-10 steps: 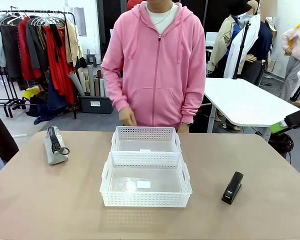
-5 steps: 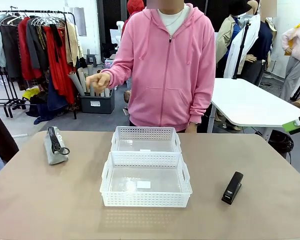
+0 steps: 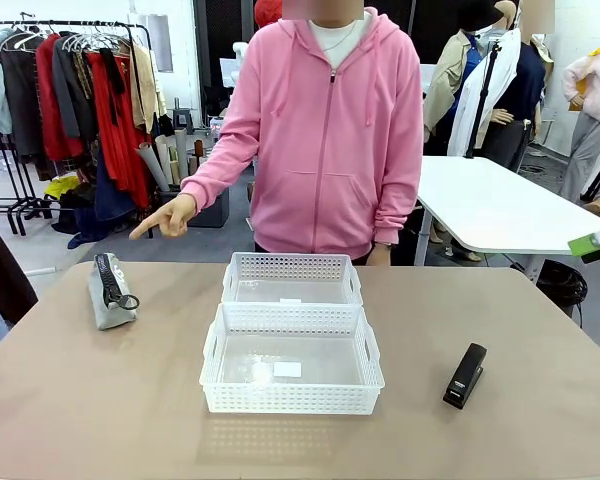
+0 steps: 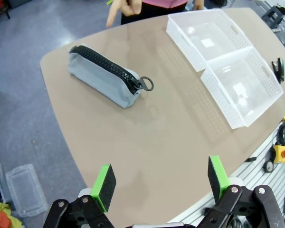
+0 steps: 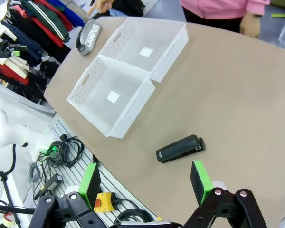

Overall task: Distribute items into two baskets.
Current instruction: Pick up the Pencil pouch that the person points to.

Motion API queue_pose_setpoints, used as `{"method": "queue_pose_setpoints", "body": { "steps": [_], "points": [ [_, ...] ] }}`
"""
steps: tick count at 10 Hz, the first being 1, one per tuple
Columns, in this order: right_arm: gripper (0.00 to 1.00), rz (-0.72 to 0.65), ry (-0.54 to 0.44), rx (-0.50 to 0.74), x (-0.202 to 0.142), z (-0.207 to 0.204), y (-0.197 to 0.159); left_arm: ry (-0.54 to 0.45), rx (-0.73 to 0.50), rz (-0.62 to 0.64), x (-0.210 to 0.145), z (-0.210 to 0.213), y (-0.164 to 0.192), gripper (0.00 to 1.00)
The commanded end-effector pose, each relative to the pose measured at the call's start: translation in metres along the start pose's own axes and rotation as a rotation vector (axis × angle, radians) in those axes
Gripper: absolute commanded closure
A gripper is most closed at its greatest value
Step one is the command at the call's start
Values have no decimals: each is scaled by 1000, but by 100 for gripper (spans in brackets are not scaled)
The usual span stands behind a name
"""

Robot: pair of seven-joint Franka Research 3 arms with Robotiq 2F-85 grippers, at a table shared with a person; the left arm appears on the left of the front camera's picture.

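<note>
the left gripper [image 4: 160, 180] hangs high above the left end of the beige table [image 3: 90, 400], its green pads spread wide with nothing between them. its wrist camera looks down on the grey soft zip pouch with black cord [image 4: 104, 78]. the pouch lies near the table's far left edge, well apart from the baskets, zip uppermost (the white "campus" lettering shows on its side in the right wrist view). the person's hand [image 3: 168, 217], at the end of a pink sleeve, hovers above and just behind the pouch with the forefinger stretched toward it. this reads as a cue that the pouch is the item to fetch first.

in the middle stand two shallow white plastic lattice baskets, the far basket [image 3: 292, 266] and the near basket [image 3: 290, 398], touching long side to long side. each holds only a small white label, so no item is distributed yet. their central spot likely puts either one within reach of either arm.

to the right, the small black stapler [image 3: 465, 375] lies closed on the bare table, near the near basket but apart from it. the right gripper [image 5: 145, 180] hangs above the table's right edge, released and empty, with the stapler just beyond its fingers. each item sits on its own arm's side, which suits a one-arm-per-item split.
</note>
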State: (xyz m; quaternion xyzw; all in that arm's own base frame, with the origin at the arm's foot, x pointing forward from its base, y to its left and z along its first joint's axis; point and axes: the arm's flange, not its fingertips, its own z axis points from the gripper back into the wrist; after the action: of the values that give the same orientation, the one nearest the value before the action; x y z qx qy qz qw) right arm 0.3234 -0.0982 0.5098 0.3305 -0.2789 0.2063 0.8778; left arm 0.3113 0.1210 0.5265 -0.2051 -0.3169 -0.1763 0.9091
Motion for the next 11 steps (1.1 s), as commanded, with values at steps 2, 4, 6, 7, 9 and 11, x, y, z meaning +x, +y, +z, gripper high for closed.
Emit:
{"method": "queue_pose_setpoints", "body": {
  "steps": [2,4,6,7,9,11],
  "points": [
    [0,-1,1,6,0,-1,-2,-7,8,2,1,1,1,0],
    [0,-1,1,6,0,-1,-2,-7,8,2,1,1,1,0],
    [0,-1,1,6,0,-1,-2,-7,8,2,1,1,1,0],
    [0,-1,1,6,0,-1,-2,-7,8,2,1,1,1,0],
    [0,-1,1,6,0,-1,-2,-7,8,2,1,1,1,0],
    [0,-1,1,6,0,-1,-2,-7,8,2,1,1,1,0]
  ]
}}
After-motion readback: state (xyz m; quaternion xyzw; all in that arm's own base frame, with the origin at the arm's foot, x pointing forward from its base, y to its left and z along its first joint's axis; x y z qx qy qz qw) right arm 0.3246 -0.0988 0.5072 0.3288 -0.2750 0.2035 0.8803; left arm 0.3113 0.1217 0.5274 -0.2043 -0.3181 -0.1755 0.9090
